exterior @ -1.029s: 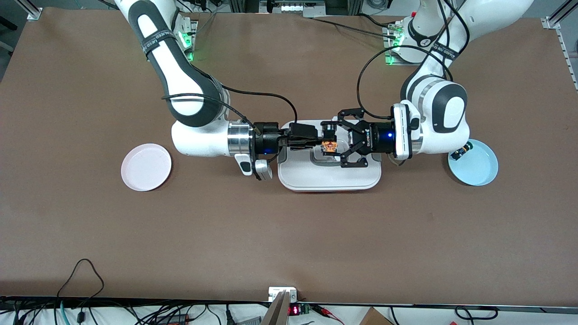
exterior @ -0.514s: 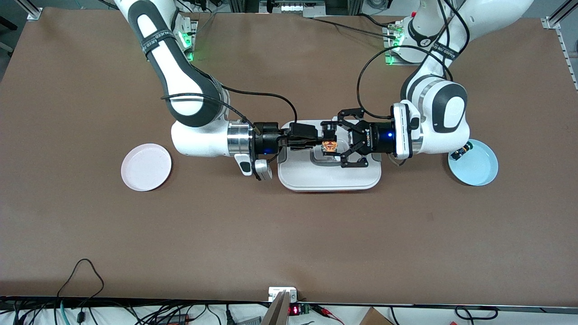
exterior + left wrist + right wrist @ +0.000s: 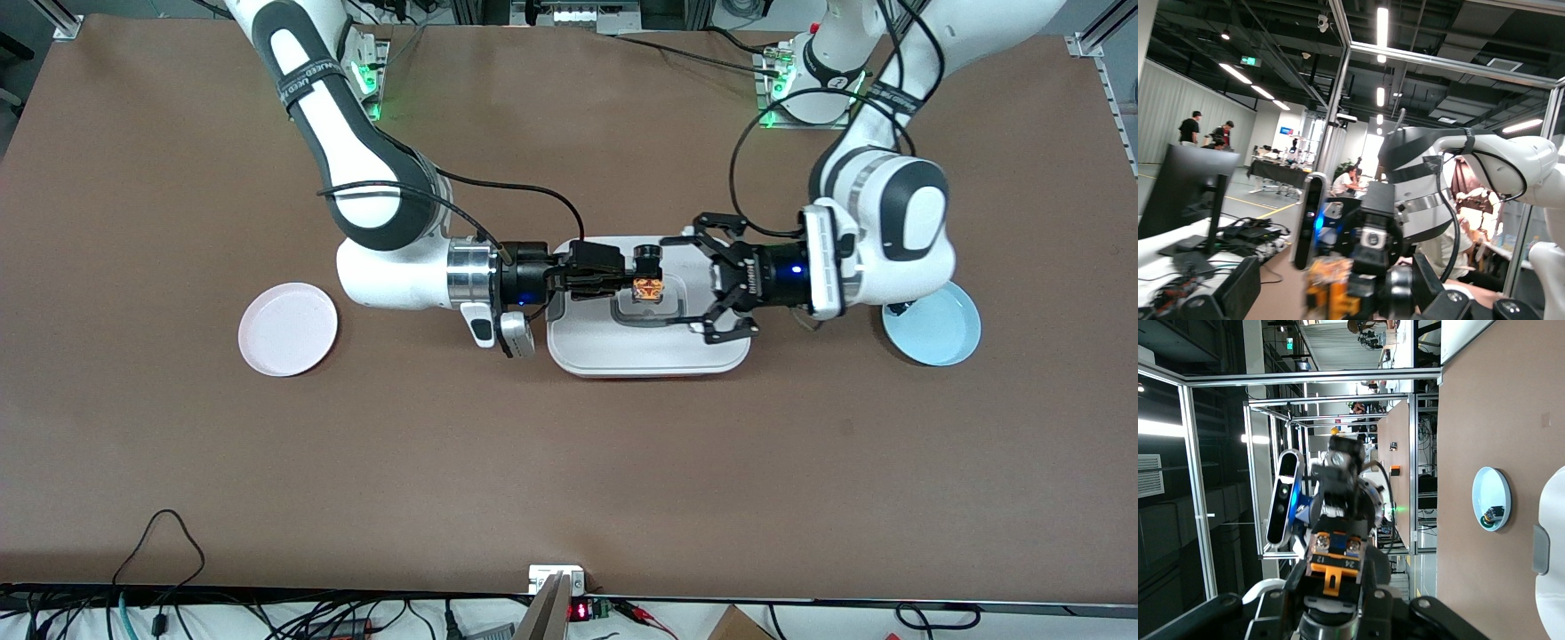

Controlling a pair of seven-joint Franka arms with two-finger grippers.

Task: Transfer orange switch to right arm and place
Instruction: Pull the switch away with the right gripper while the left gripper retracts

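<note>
The orange switch (image 3: 647,287) is clamped in my right gripper (image 3: 637,283), which is shut on it and holds it over the white tray (image 3: 649,357). In the right wrist view the switch (image 3: 1335,561) sits between the two fingers, its orange tab facing the camera. My left gripper (image 3: 699,283), the black linkage claw, is open and empty. It hangs over the tray's end toward the left arm, a short gap away from the switch. In the left wrist view the switch (image 3: 1330,291) shows blurred ahead of the spread fingers (image 3: 1238,293).
A pink plate (image 3: 287,330) lies toward the right arm's end of the table. A light blue plate (image 3: 938,336) lies toward the left arm's end, partly under the left arm, with a small dark part (image 3: 1493,514) in it.
My left gripper has opened, let go of the orange switch and drawn back toward the left arm's end. The right gripper has kept still with the switch in it.
</note>
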